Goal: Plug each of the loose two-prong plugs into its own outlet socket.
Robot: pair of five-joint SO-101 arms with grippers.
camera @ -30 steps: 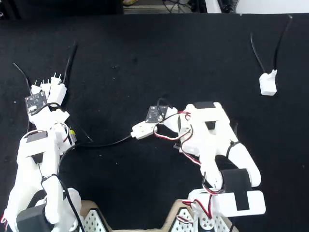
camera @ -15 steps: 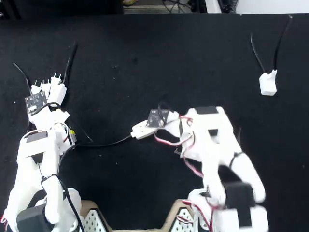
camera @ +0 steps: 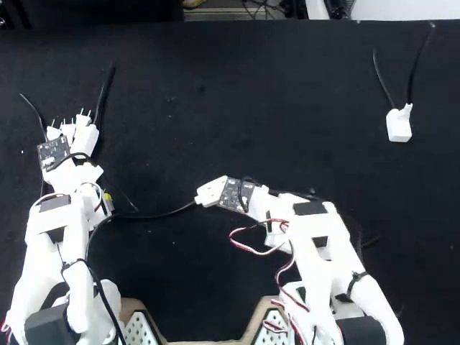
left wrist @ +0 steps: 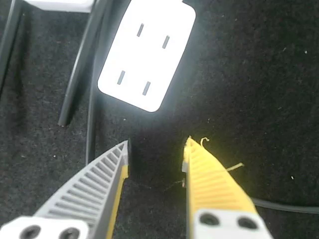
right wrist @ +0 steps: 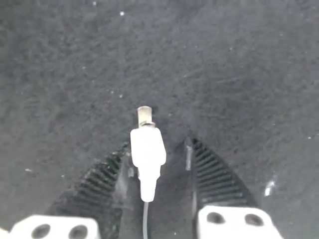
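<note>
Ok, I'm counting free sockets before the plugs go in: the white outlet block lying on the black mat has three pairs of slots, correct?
Not three. The white outlet block has two pairs of slots, four slots in all, and it lies on the black mat. The left wrist view shows this.

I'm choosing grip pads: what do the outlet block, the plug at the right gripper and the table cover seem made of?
Outlet block: smooth white moulded plastic, probably; it glares evenly under the light.
Plug: similar glossy white plastic, with a dull metal-looking prong at its tip.
Table cover: black felt-like cloth, matte, fuzzy, dotted with lint.
</note>
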